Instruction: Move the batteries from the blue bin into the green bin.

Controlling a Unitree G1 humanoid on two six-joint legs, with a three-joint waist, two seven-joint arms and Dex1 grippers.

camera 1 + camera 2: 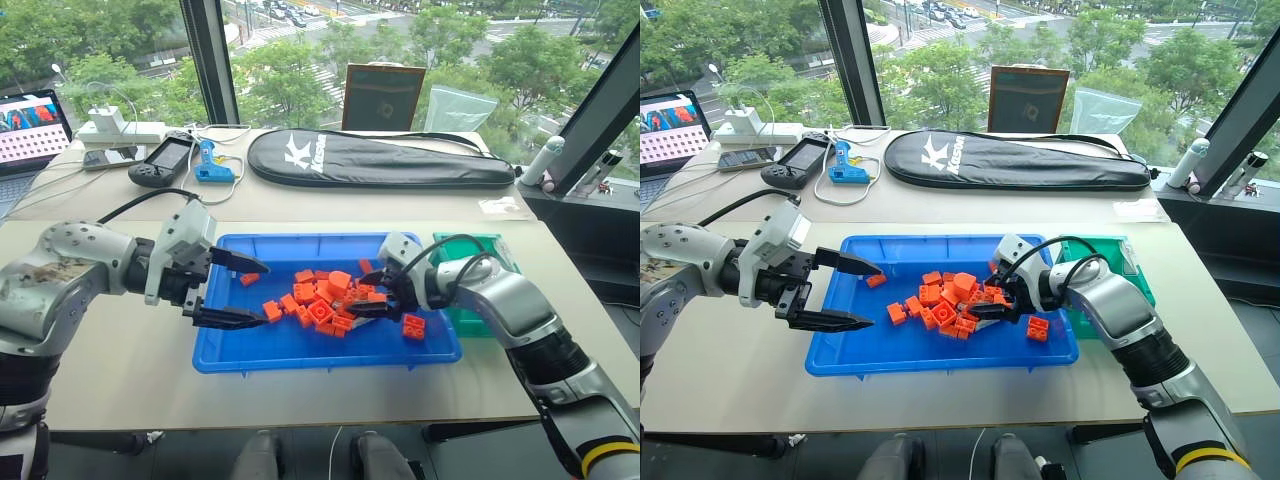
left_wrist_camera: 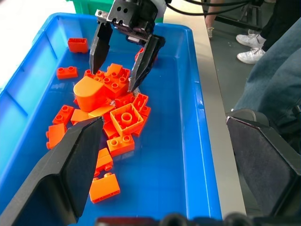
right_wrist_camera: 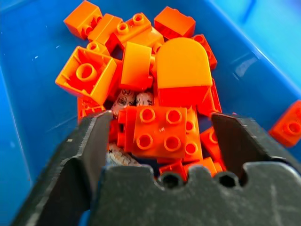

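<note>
The blue bin [image 1: 300, 350] sits mid-table with a heap of orange bricks [image 1: 325, 300] in it. In the right wrist view, grey-silver batteries [image 3: 126, 100] poke out from among and under the bricks, one [image 3: 120, 155] close to a finger. My right gripper [image 1: 362, 296] is down in the heap, jaws apart on either side of a studded orange brick [image 3: 160, 132], with gaps at both sides. My left gripper [image 1: 265, 293] hovers wide open over the bin's left end, holding nothing. The green bin [image 1: 497, 250] stands against the blue bin's right end, partly behind my right arm.
At the back of the table lie a black racket bag [image 1: 380, 160], a game controller [image 1: 165, 160], a blue tool [image 1: 210, 165] and a laptop [image 1: 30, 130]. A person's legs and white shoes [image 2: 251, 42] are beside the table's edge.
</note>
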